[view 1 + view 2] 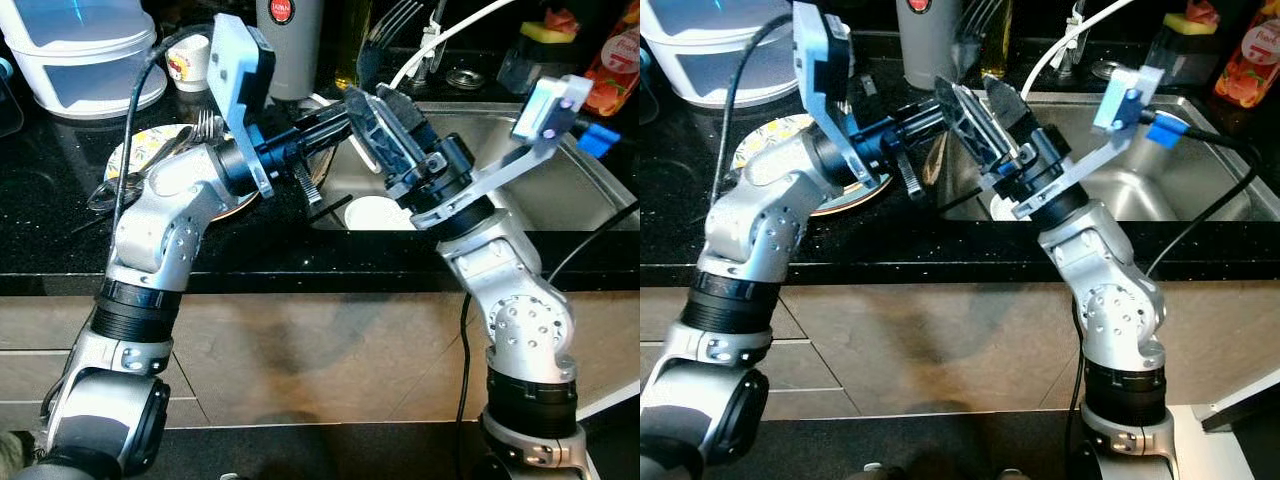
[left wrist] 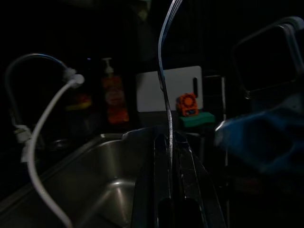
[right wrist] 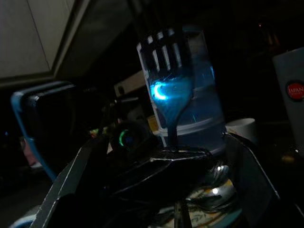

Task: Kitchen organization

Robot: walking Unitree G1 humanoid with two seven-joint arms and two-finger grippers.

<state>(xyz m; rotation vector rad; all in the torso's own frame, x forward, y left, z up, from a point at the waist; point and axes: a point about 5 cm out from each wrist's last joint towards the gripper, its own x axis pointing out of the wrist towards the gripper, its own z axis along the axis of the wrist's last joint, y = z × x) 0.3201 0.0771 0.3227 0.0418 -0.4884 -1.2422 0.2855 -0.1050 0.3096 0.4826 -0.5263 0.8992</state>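
A metal fork [image 1: 392,25] stands upright over the left rim of the sink, tines up. My left gripper [image 1: 345,108] reaches across from the counter and is shut on its handle. In the left wrist view the fork [image 2: 164,71] rises edge-on from between the closed fingers [image 2: 159,180]. My right gripper [image 1: 368,98] points up and left at the same spot. It is open, one finger on each side of the left gripper's tip. The right wrist view shows the fork [image 3: 168,71] held between its spread fingers [image 3: 251,175]. A patterned plate [image 1: 135,150] on the counter carries more cutlery.
The steel sink [image 1: 520,190] holds a white bowl [image 1: 375,212]. A white hose [image 1: 440,40] arcs from the tap. A grey canister [image 1: 290,40], a white cup [image 1: 188,62] and clear tubs [image 1: 80,50] stand at the back of the black counter [image 1: 60,190].
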